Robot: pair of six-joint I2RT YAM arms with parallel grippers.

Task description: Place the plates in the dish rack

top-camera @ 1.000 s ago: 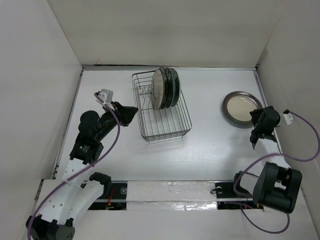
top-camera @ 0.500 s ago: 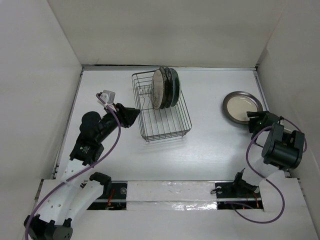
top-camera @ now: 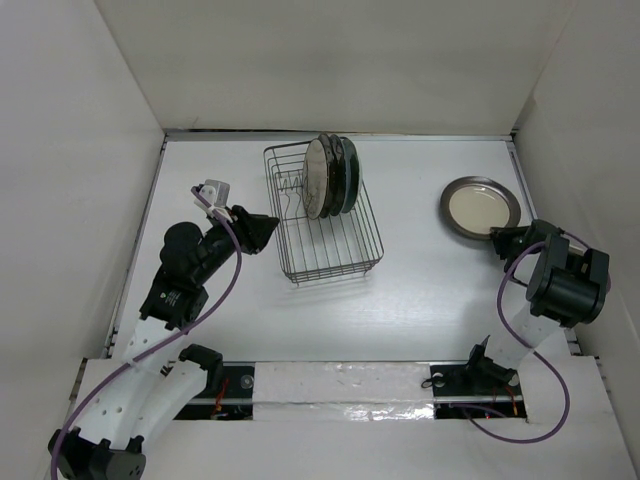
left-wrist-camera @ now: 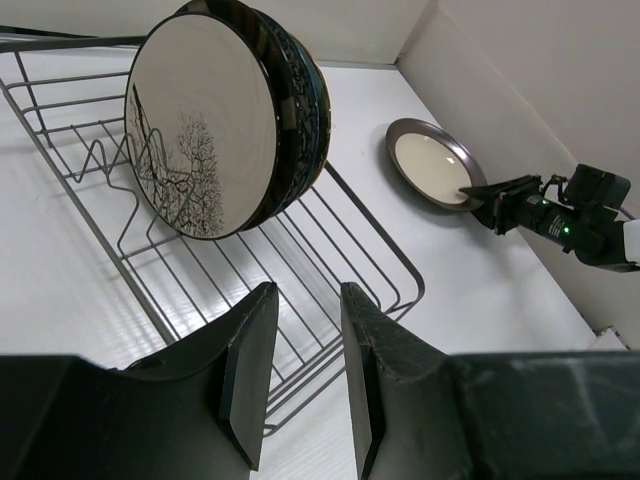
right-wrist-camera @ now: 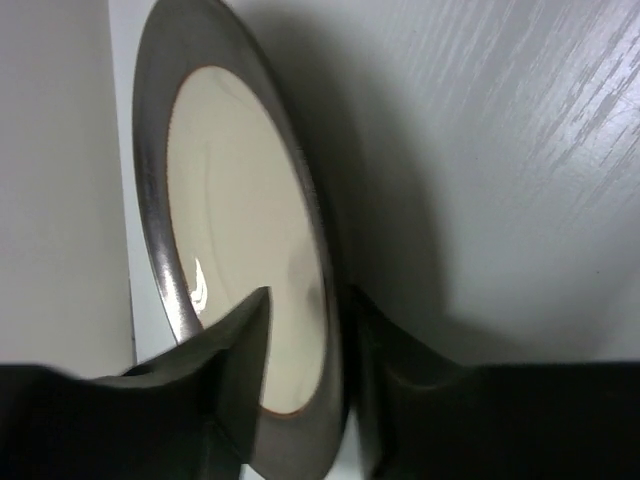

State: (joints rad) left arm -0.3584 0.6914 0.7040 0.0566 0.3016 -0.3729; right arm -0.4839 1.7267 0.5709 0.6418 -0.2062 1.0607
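Observation:
The dark grey wire dish rack [top-camera: 335,252] stands at the table's middle back, and it also shows in the left wrist view [left-wrist-camera: 345,235]. Plates [top-camera: 330,178] stand upright together at its far end; the front one is cream with a dark rim [left-wrist-camera: 200,125]. The grey-brown rimmed beige plate [top-camera: 480,207] lies at the right near the wall. My right gripper [top-camera: 497,238] is at its near edge, and in the right wrist view its jaws [right-wrist-camera: 310,295] close on the plate's rim [right-wrist-camera: 240,240], one finger over, one under. My left gripper [top-camera: 265,228] [left-wrist-camera: 308,290] is empty, slightly open, left of the rack.
White walls enclose the table on the left, back and right. The right wall [top-camera: 570,150] is close behind the beige plate. The near half of the rack holds no plates.
My right wrist has turned and moved onto the beige plate's near rim, and the plate has shifted slightly up and left. The left arm has barely moved.

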